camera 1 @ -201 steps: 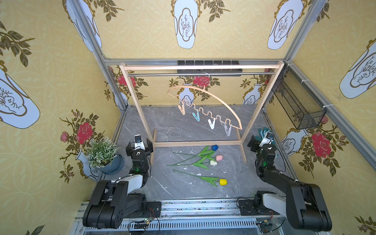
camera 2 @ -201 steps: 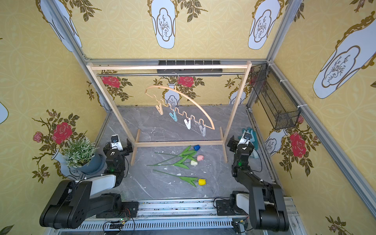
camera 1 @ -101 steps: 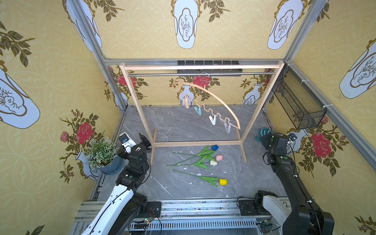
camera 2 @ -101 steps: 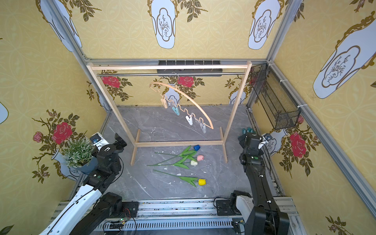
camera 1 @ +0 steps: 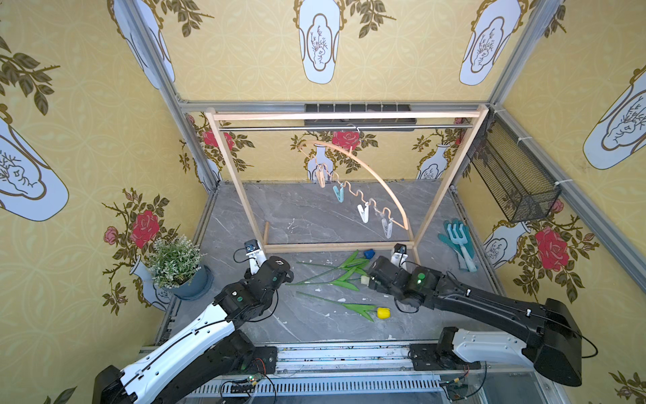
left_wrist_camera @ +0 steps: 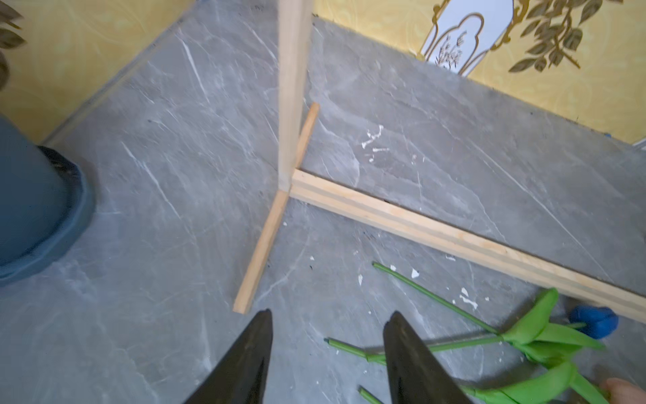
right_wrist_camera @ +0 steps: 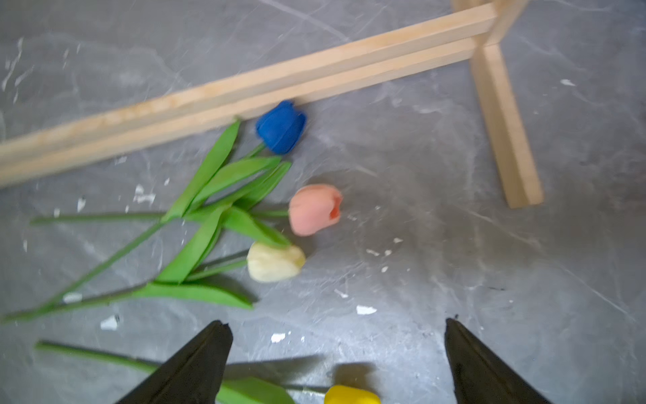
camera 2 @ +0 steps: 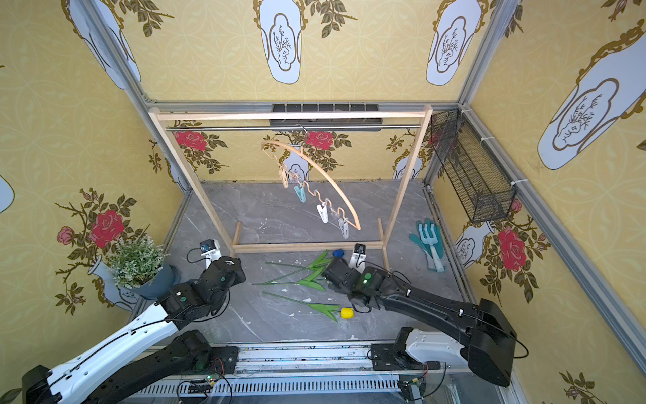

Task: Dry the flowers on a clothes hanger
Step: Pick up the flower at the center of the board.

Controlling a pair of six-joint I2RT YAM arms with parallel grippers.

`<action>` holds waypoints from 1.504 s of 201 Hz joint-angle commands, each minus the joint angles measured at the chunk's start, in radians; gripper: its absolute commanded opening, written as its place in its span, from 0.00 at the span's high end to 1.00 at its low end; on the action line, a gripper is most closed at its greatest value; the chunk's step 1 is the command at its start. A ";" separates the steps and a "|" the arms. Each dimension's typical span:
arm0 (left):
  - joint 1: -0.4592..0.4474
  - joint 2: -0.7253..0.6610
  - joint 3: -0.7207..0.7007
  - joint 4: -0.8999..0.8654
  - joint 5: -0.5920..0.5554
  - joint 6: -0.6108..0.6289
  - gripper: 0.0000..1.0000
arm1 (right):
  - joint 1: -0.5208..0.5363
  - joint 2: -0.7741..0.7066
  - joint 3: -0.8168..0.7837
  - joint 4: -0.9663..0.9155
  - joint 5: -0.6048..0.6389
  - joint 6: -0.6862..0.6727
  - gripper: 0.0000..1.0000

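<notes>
Several flowers lie on the grey floor in front of the rack: blue head, white head, yellow head. The pink head shows only in the wrist views. The clothes hanger hangs tilted from the rail by its hook, its clothespins empty. My left gripper hovers by the stem ends, jaws partly open and holding nothing. My right gripper stands wide open over the floor by the yellow head, apart from it.
The wooden rack has its foot bar just behind the flowers. A potted plant sits at the left wall. Teal garden gloves with a small fork lie at the right. A black wire basket hangs on the right wall.
Both arms swung in from the sides and down over the flowers. The left jaws narrowed. The hanger turned on the rail.
</notes>
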 commanded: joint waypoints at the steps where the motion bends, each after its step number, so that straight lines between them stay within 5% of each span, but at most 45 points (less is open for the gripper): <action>1: -0.001 0.033 -0.003 0.115 0.064 -0.014 0.60 | 0.060 0.057 -0.030 0.309 -0.197 -0.342 0.19; 31: -0.001 0.040 -0.022 0.196 0.061 -0.015 0.67 | 0.036 0.226 0.068 0.364 -0.553 -0.539 0.37; 77: 0.001 0.005 -0.068 0.247 0.080 0.000 0.70 | -0.013 0.452 0.183 0.325 -0.640 -0.684 0.65; 102: 0.000 -0.007 -0.057 0.221 0.101 0.027 0.63 | -0.043 0.500 0.193 0.345 -0.663 -0.723 0.74; 181: 0.000 -0.100 -0.133 0.206 0.115 -0.028 0.56 | -0.024 0.596 0.242 0.291 -0.678 -0.797 0.74; 205: 0.001 -0.090 -0.125 0.206 0.110 -0.015 0.57 | -0.012 0.609 0.249 0.263 -0.645 -0.811 0.86; 302: 0.001 -0.113 -0.152 0.175 0.103 -0.086 0.62 | 0.057 0.680 0.320 0.226 -0.568 -0.918 1.00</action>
